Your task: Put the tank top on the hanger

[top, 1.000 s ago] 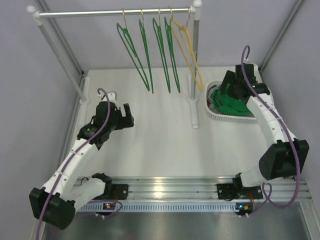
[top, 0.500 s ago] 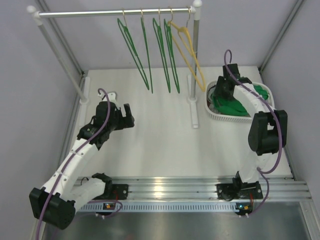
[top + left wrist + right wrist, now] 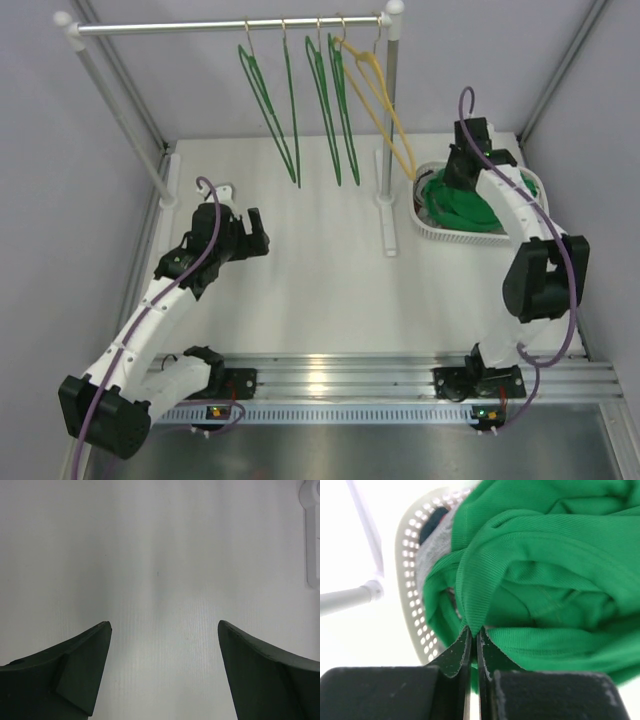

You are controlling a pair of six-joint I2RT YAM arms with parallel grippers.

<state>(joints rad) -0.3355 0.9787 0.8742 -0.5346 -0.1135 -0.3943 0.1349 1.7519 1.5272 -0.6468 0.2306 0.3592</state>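
The bright green tank top (image 3: pixel 462 206) lies bunched in a white perforated basket (image 3: pixel 432 230) at the right of the table. My right gripper (image 3: pixel 458 180) reaches down into that basket. In the right wrist view its jaws (image 3: pixel 474 632) are shut on a ribbed fold of the tank top (image 3: pixel 540 575). Several thin green hangers (image 3: pixel 285 110) hang from the rail at the back. My left gripper (image 3: pixel 255 235) hovers open over the bare table at the left, and the left wrist view shows nothing between its fingers (image 3: pixel 82 670).
A yellow hanger (image 3: pixel 375 95) hangs on the rail (image 3: pixel 230 27) beside the green ones. The rack's right post (image 3: pixel 388 150) stands just left of the basket. Grey cloth (image 3: pixel 432 550) lies under the tank top in the basket. A white rack foot (image 3: pixel 311 535) shows at the left wrist view's edge.
My right gripper has closed on a fold of the tank top in the basket, and the right arm has shifted its posture above the basket. The left arm has not moved.
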